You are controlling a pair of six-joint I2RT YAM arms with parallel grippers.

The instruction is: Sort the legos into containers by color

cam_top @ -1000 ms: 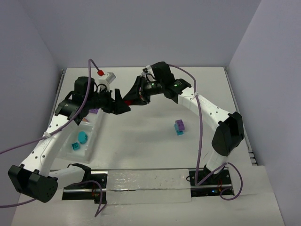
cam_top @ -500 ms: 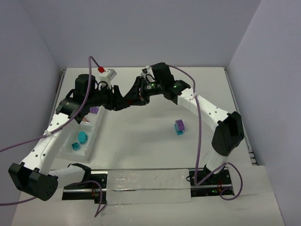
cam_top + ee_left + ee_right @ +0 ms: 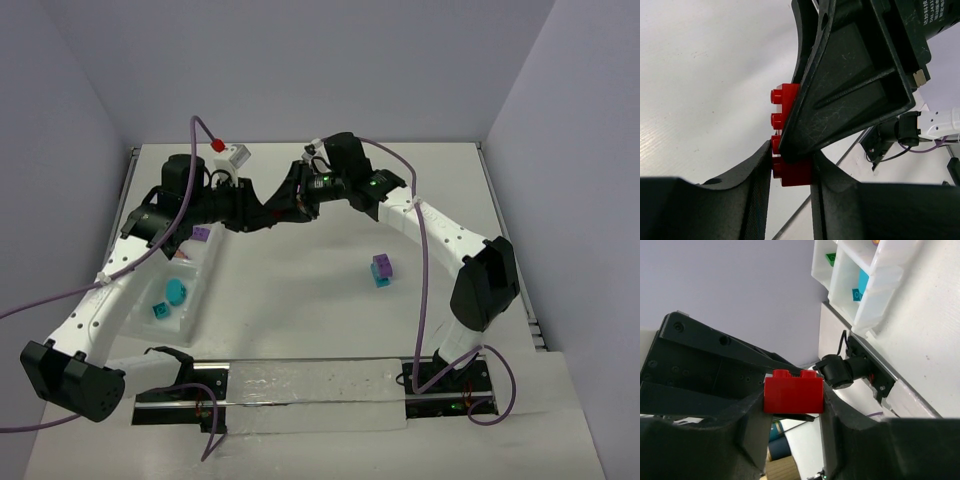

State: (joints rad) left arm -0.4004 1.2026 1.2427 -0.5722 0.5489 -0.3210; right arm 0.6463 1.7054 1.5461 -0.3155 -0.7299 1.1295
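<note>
While held in the air just right of the far end of the tray, clamped from two sides at once: red lego. Pinched across its flanks by the right gripper, closed tight on it with studs upward in that wrist view. Gripped as well by the left gripper, squeezed onto a red block just below a row of sideways-facing studs. Hard to tell whether one brick or two red ones stacked. Compared with a second ago, gap closed: left gripper brought up and in, away from the tray's far end and toward the right gripper, until nose to nose with it. Reads as a handover or a pulling-apart, not yet a drop. Means, for the sorting, at least one release owed before any carry back to the tray. Already lying in the tray: cyan pieces in its nearer half, a purple brick at its far end, a green one in another cell. No red seen in any compartment. Well to the right of the tray, down on the table, still to be dealt with: purple-and-cyan stack, joined, probably needing the same two-handed split before sorting.
</note>
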